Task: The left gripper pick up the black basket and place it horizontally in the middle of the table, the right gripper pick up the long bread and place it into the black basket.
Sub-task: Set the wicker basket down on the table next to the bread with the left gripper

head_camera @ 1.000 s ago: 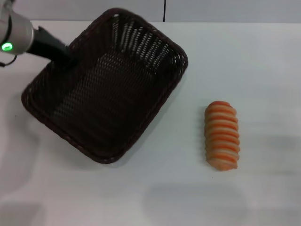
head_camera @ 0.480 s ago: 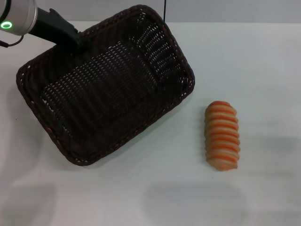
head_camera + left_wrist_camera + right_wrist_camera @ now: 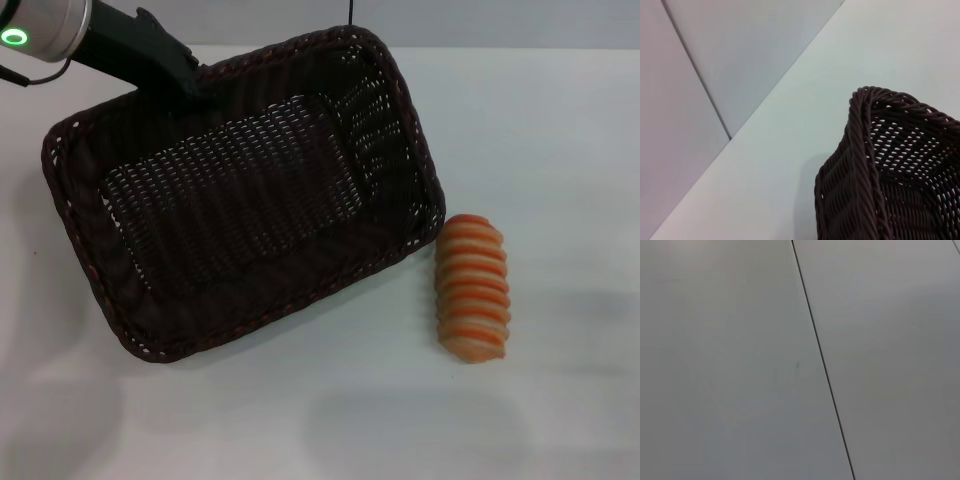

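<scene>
The black basket [image 3: 230, 200] takes up the left and middle of the head view, its long side running slantwise, nothing inside it. My left gripper [image 3: 185, 85], on the arm with the green ring light, is shut on the basket's far rim. In the left wrist view, one rounded corner of the basket [image 3: 890, 170] shows over the white table [image 3: 790, 140]. The long bread [image 3: 472, 288], striped orange and cream, lies on the table [image 3: 560, 150] just right of the basket's near right corner, no gap showing between them. No part of my right gripper shows in any view.
A grey panelled wall [image 3: 715, 50] with a dark seam runs behind the table's far edge. The right wrist view holds only grey wall panels [image 3: 740, 365] and a seam line.
The left gripper has swung the basket clockwise and to the right, so its near right corner now lies close to the bread. The bread has not moved.
</scene>
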